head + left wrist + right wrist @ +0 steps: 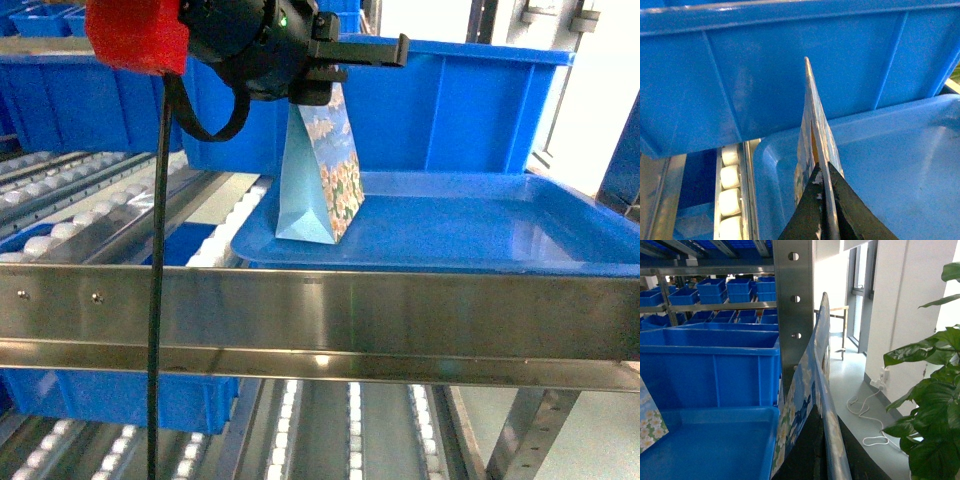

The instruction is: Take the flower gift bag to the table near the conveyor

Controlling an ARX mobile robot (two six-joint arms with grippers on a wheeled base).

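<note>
While the left end effector (318, 88) is pinched on the top of the tall paper flower gift bag (322, 175) standing near the left edge of the shallow blue plastic tray (480, 230), and the right end effector pinches a second flowery bag (810, 405), no bag has reached the bench.

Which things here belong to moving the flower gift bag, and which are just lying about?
Job: flower gift bag; left gripper pinching its top edge; conveyor; second flower bag held in right gripper.
Lying about: blue tray; blue bins; potted plant; white cable.
</note>
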